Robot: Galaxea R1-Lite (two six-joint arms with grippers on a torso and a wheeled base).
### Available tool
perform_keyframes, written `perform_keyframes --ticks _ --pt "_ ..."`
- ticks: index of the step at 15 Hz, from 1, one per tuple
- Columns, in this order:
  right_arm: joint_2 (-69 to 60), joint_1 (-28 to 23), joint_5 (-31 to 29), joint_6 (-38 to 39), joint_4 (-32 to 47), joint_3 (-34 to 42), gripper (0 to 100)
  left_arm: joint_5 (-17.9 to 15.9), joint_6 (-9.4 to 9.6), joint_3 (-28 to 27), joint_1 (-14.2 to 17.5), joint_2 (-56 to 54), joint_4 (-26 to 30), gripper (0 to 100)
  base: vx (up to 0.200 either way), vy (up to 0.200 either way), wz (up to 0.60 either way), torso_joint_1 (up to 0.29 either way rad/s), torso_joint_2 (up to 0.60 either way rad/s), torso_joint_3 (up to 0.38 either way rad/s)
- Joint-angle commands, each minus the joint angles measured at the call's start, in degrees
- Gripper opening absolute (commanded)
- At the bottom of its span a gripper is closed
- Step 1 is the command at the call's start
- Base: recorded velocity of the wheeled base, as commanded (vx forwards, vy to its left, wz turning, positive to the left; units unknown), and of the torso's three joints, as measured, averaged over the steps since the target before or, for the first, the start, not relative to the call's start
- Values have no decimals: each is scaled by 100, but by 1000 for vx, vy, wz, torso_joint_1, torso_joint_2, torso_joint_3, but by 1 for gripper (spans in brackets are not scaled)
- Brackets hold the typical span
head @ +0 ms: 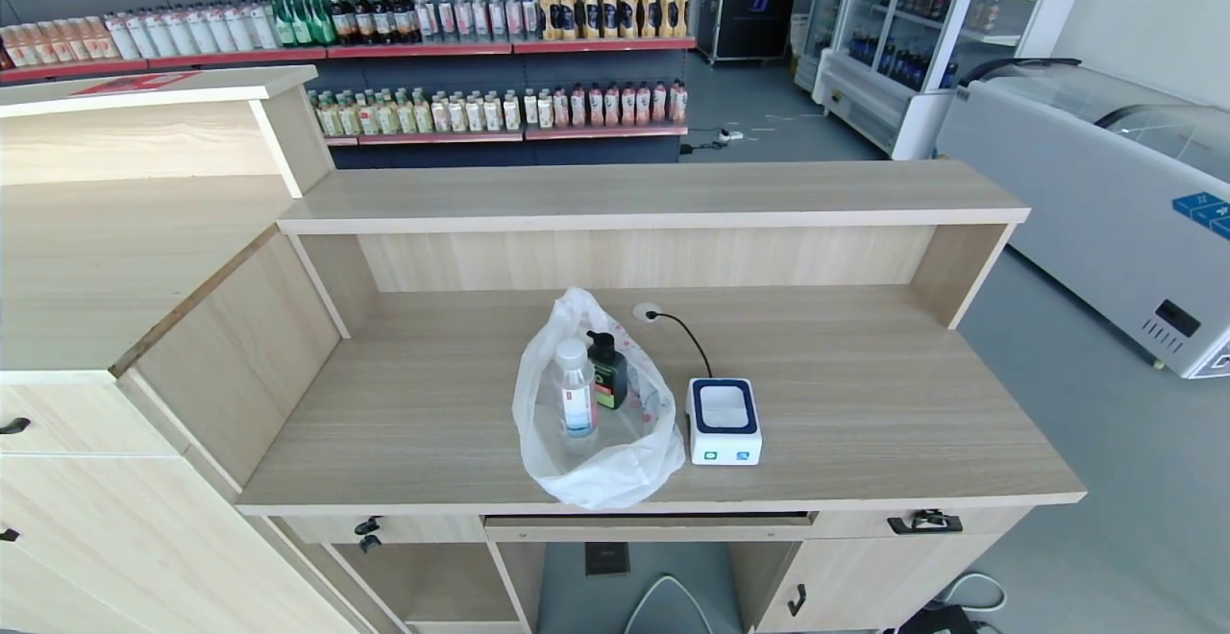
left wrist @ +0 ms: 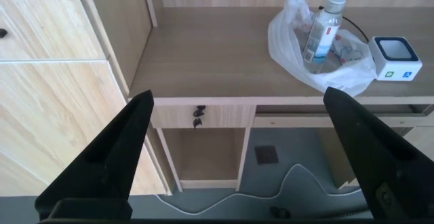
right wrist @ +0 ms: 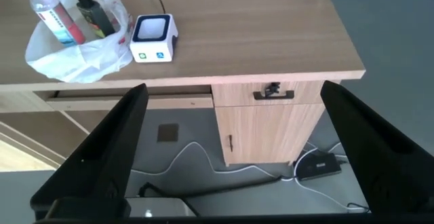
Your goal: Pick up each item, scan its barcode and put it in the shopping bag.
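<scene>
- Shopping bag [head: 615, 466]: thin translucent white plastic, crumpled, mouth open upward, one handle loop sticking up at the far side. It sits on the wooden counter [head: 865, 403] just beside the scanner [head: 724, 420], on the scanner's left, touching it or nearly so.
- Clear bottle [head: 575, 389]: see-through plastic with a white cap and a white label with blue and red on it. It stands upright inside the bag, on the side farther from the scanner.
- Dark bottle [head: 607, 370]: black body, black spout-type top, label with green and a bit of red. It is upright inside the bag, just behind the clear bottle and nearer the scanner; the two look close, and I can't tell if they touch.
- Scanner: white box with a dark blue frame around a pale window on top and two small coloured squares on its front face. A black cable [head: 684, 331] runs from its back to a round hole in the counter.
- Left gripper [left wrist: 237, 94]: black fingers spread wide, holding nothing. It sits at about counter height, well apart from the scanner on the bag's side.
- Right gripper [right wrist: 234, 87]: black fingers spread wide, holding nothing. It sits at about counter height, well apart from the scanner on the side away from the bag.
- Red-edged shelves of drink bottles [head: 500, 19] stand far behind the scanner.
</scene>
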Motion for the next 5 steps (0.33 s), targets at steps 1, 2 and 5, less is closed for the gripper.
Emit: perform_keyframes --ticks 1,2,5 --pt "34 0 -2 -1 2 0 100 1 0 0 1 6 0 100 0 0 0 0 0 0" --pt "34 0 -2 -1 2 0 100 1 0 0 1 -2 0 100 0 0 0 0 0 0" --pt "34 0 -2 -18 2 0 100 1 0 0 1 6 0 100 0 0 0 0 0 0"
